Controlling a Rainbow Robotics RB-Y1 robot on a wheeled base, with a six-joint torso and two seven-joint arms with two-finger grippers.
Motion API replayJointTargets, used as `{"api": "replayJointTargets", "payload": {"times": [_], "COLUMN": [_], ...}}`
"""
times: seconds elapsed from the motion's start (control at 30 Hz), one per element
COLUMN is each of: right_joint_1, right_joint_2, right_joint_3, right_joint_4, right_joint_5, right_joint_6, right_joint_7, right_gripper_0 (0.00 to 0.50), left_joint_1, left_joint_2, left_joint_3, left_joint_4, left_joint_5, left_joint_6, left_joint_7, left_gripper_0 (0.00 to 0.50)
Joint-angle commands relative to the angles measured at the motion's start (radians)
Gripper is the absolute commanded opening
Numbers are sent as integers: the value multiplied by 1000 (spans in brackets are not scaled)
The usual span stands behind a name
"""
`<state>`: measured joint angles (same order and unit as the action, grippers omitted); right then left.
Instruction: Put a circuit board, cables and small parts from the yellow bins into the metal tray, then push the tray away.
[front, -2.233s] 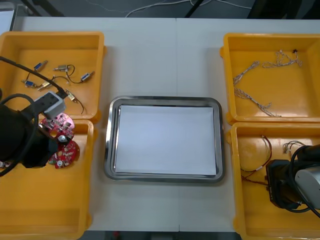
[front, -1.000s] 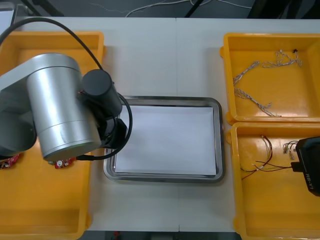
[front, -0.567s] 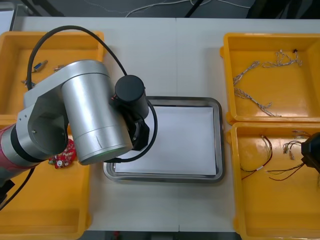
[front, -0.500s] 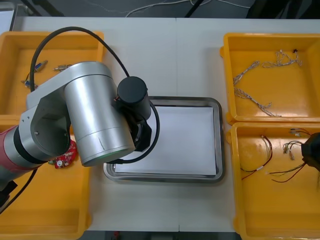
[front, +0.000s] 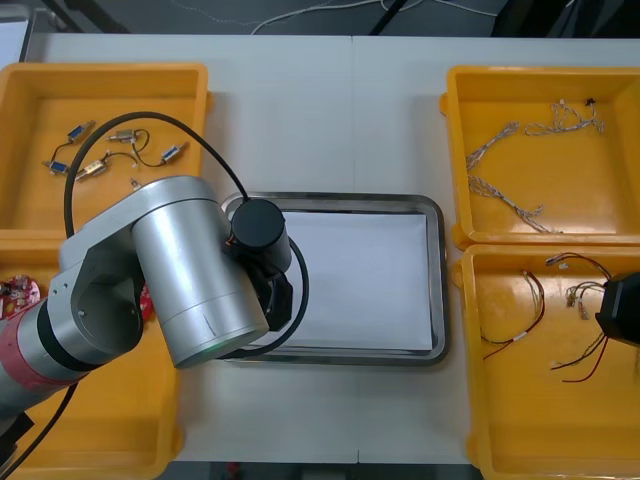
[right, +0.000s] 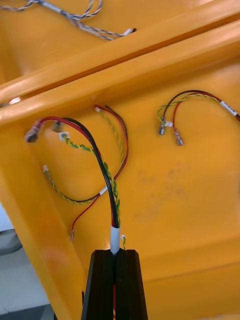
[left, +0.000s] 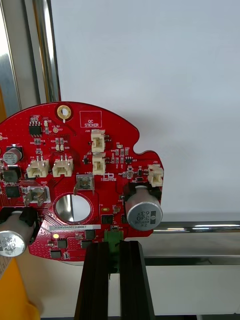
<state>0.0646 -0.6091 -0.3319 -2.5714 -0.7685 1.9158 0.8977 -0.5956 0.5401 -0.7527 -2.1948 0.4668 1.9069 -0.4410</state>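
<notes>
Yellow bins (front: 120, 100) two per side on the light table (front: 330, 120), metal tray (front: 432, 280) parked between them, white inside. Left arm (front: 190, 270) slung across the tray's left side. Left gripper (left: 114, 246) clamped on the edge of a round red circuit board (left: 75, 175), held flat over a corner of the tray, part over the rim, part over the white. Right gripper (right: 115, 252) above the near right bin, pinched tight on a red and yellow cable (right: 107, 185) with a black strand in it, loops spread out over the bin floor. Twisted blue and white cables (front: 505, 195) loose in the far right bin. Small metal parts (front: 100, 160) scattered in the far left bin.
</notes>
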Motion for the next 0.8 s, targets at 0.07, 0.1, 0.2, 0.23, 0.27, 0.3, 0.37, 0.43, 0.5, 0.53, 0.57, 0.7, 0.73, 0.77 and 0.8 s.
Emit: {"api": "replayJointTargets", "payload": {"times": [0.07, 0.1, 0.2, 0.23, 0.27, 0.3, 0.37, 0.43, 0.5, 0.53, 0.57, 0.7, 0.73, 0.77, 0.8], "right_joint_1": [-23, -25, -31, -37, -45, -52, -78, -95, -103, -106, -111, -126, -129, -134, -138], "right_joint_2": [-66, -70, -89, -97, -104, -106, -116, -120, -130, -132, -138, -156, -158, -162, -166], "right_joint_3": [-30, -30, -30, -30, -30, -30, -30, -30, -30, -30, -30, -30, -30, -30, -29], "right_joint_4": [-47, -47, -47, -47, -47, -47, -47, -47, -47, -47, -47, -47, -47, -47, -47], "right_joint_5": [-74, -81, -112, -120, -126, -127, -134, -138, -149, -153, -163, -203, -209, -218, -227], "right_joint_6": [4, 4, 4, 4, 4, 4, 4, 4, 4, 4, 4, 4, 4, 4, 4], "right_joint_7": [148, 158, 211, 233, 256, 268, 314, 343, 363, 363, 365, 365, 365, 365, 365], "right_gripper_0": [0, 0, 0, 0, 0, 0, 0, 0, 0, 0, 0, 0, 0, 0, 0], "left_joint_1": [26, 25, 25, 25, 23, 23, 20, 17, 17, 16, 16, 16, 17, 16, 17], "left_joint_2": [-34, -37, -55, -62, -63, -65, -72, -83, -101, -106, -115, -121, -121, -121, -124], "left_joint_3": [-10, -10, -10, -13, -17, -20, -34, -42, -50, -54, -63, -79, -80, -86, -91], "left_joint_4": [-11, -11, -6, -6, -5, -3, 9, 27, 56, 63, 78, 110, 109, 109, 109], "left_joint_5": [-7, -7, -7, -7, -8, -10, -23, -34, -62, -70, -88, -103, -105, -103, -103], "left_joint_6": [-15, -15, -15, -14, -15, -15, -14, -15, -15, -19, -26, -69, -72, -80, -86], "left_joint_7": [16, 16, 13, 11, 8, 8, 2, -2, -13, -15, -22, -33, -35, -36, -38], "left_gripper_0": [0, 0, 0, 0, 0, 0, 0, 0, 0, 0, 0, 0, 0, 0, 0]}}
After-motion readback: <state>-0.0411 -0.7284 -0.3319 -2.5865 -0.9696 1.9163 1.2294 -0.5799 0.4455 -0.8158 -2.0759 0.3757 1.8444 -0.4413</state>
